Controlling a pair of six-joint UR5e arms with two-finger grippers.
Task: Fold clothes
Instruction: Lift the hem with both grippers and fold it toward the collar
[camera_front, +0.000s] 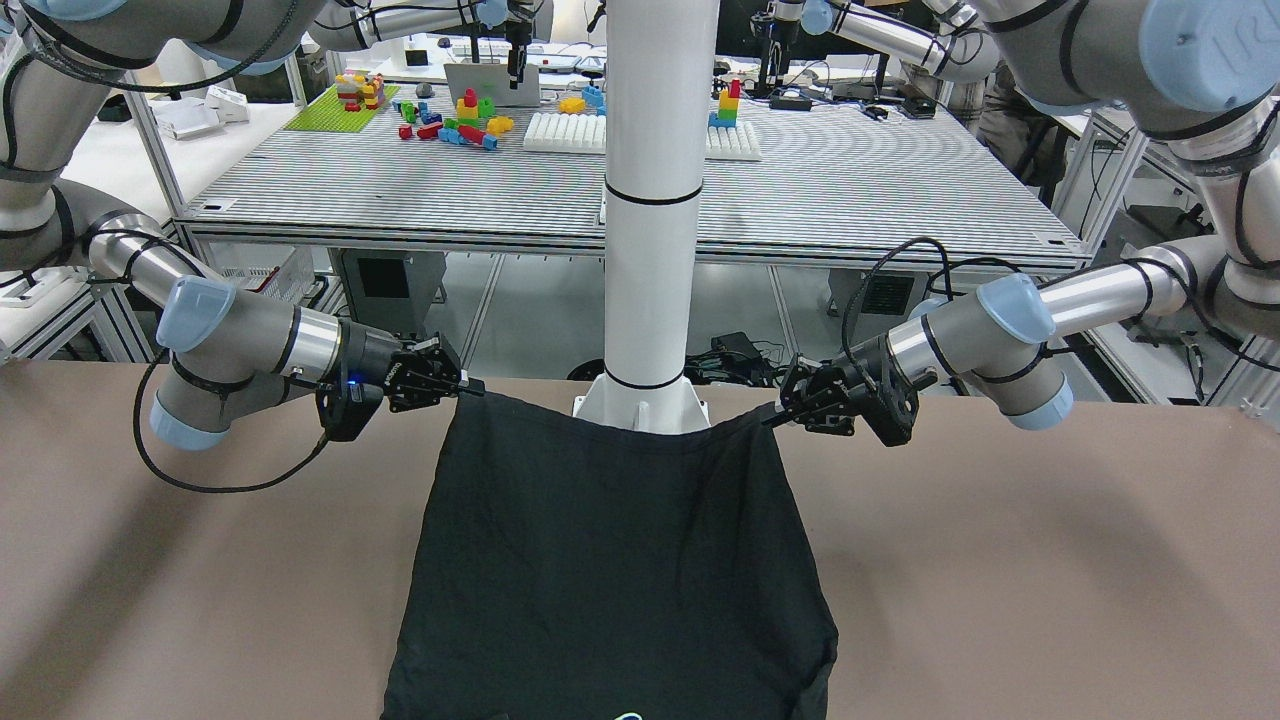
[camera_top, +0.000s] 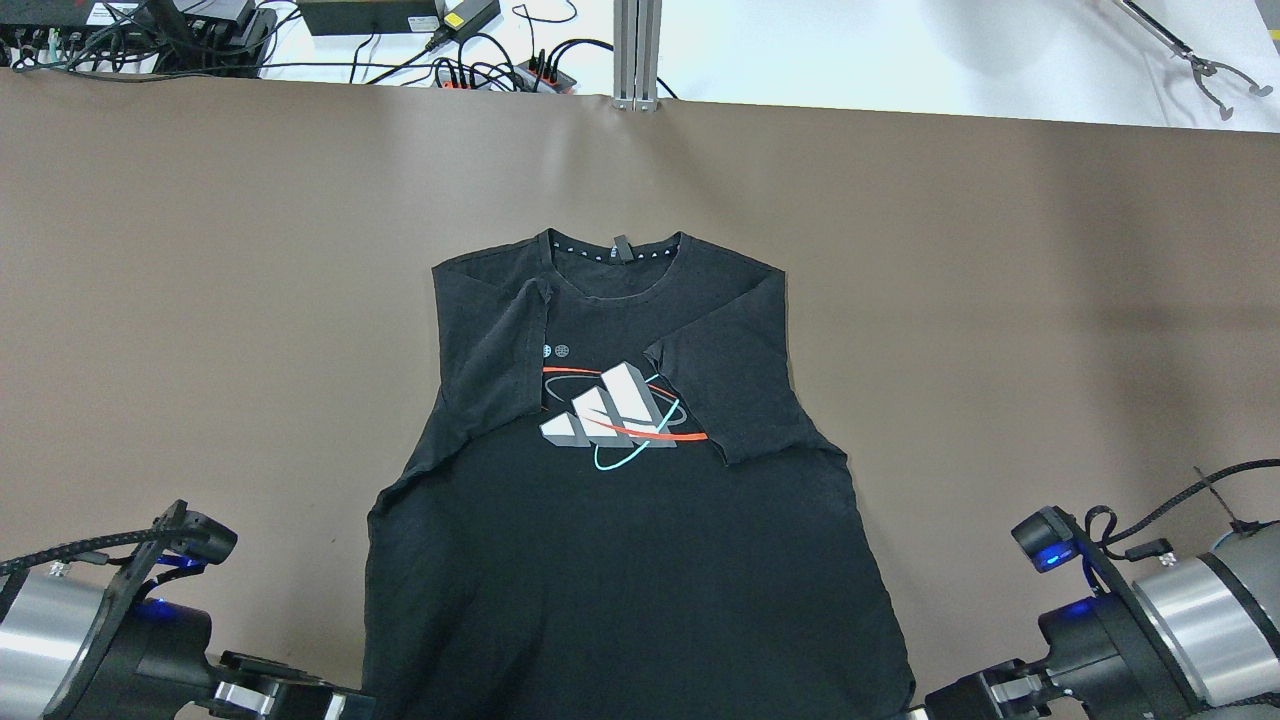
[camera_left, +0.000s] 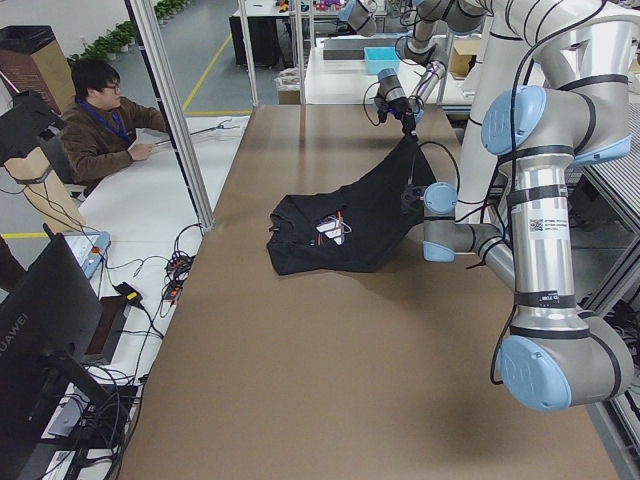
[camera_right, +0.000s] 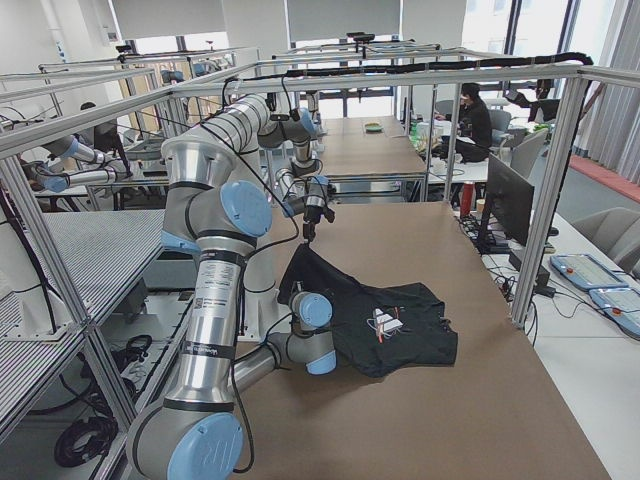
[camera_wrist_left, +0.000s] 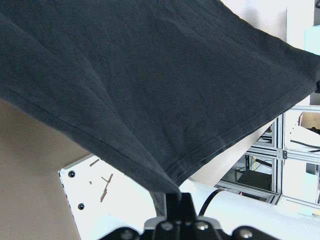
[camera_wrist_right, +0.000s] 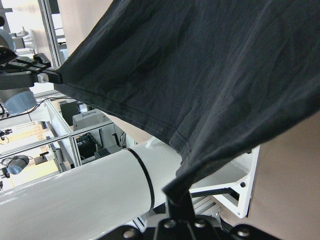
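Black shirt (camera_front: 610, 560), hem corners pinched by left hand (camera_front: 778, 414), right hand (camera_front: 468, 386), white pillar (camera_front: 652, 250) alongside

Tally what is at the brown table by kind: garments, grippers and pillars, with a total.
Garments: 1, the black T-shirt
Grippers: 2, the left gripper and the right gripper, each shut on a hem corner
Pillars: 1, the white pillar
Total: 4
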